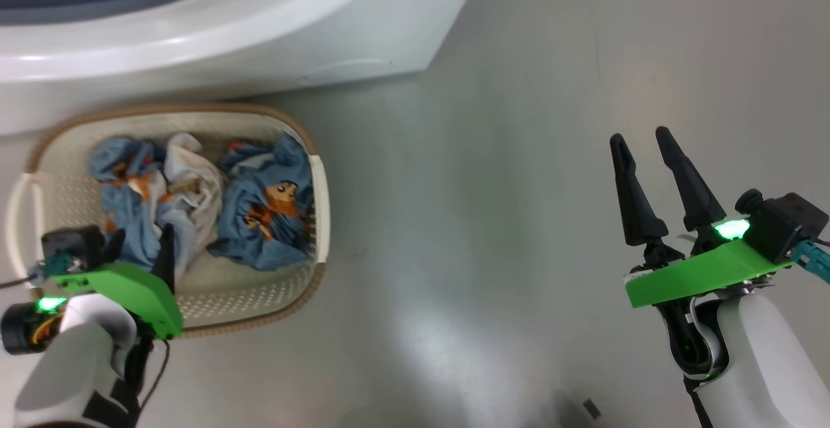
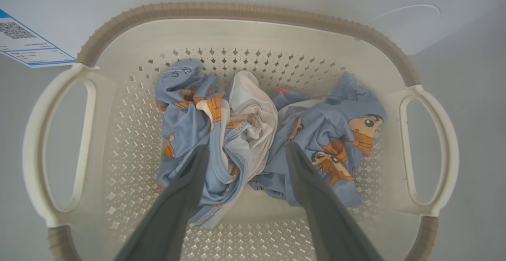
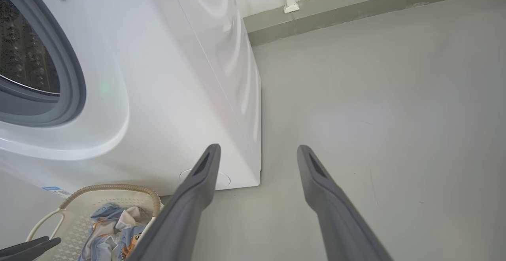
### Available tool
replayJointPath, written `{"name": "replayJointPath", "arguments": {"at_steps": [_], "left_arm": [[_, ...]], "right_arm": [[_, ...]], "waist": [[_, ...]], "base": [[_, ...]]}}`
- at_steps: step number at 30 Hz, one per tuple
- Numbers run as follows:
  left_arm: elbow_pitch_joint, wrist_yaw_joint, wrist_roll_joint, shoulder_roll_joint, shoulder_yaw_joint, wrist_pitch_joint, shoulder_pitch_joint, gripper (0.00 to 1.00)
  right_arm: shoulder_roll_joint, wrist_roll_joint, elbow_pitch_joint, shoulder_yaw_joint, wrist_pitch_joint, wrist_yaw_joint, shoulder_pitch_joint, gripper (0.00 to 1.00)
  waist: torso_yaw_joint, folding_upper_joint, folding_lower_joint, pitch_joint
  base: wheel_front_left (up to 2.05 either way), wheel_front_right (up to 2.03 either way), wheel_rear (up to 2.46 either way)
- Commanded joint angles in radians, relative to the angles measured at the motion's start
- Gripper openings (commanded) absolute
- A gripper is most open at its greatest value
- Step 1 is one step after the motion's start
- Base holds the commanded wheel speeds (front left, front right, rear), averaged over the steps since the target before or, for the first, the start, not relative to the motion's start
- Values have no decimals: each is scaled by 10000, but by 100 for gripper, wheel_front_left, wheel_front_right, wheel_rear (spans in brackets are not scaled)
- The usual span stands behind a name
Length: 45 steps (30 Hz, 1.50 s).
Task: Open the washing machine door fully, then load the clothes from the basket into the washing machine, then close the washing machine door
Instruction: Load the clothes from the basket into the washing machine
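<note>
Grey floor [image 1: 519, 220]; washing machine [image 3: 158, 95] gapes open; clothes [image 2: 336, 134] unloaded in basket [image 2: 245, 12] at nine o'clock under spread left claw [image 2: 247, 148]; right claw [image 1: 639, 134] spread, empty.

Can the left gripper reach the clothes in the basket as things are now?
Probably yes: the left gripper is open, pointing at the clothes, and nothing covers the open-topped basket.

Head looks down; all three views share the basket [image 2: 245, 11] — left wrist nearest.

Light-blue clothes [image 2: 332, 134] with orange figures; cream, brown-rimmed basket [image 2: 253, 35].
</note>
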Motion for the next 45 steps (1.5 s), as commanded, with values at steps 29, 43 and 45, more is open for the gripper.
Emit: {"name": "replayJointPath", "arguments": {"at_steps": [29,43,45], "left_arm": [[2137,-24,-560,1588,-682,1367,-2770,100],[2168,-24,-1197,1177,-705,1284,-2252,0],[2166,-24,-1402,1066,-633,997,-2075,0]], "right_arm": [[93,-189,-802,708,-82,27,-702,100],[70,-224,-643,700,-82,27,-486,100],[59,-210,-570,683,-82,27,-410,100]], "waist": [[-974,0,0,2773],[-715,0,0,1882],[-619,0,0,1575]], "base": [[0,0,0],[0,0,0],[0,0,0]]}}
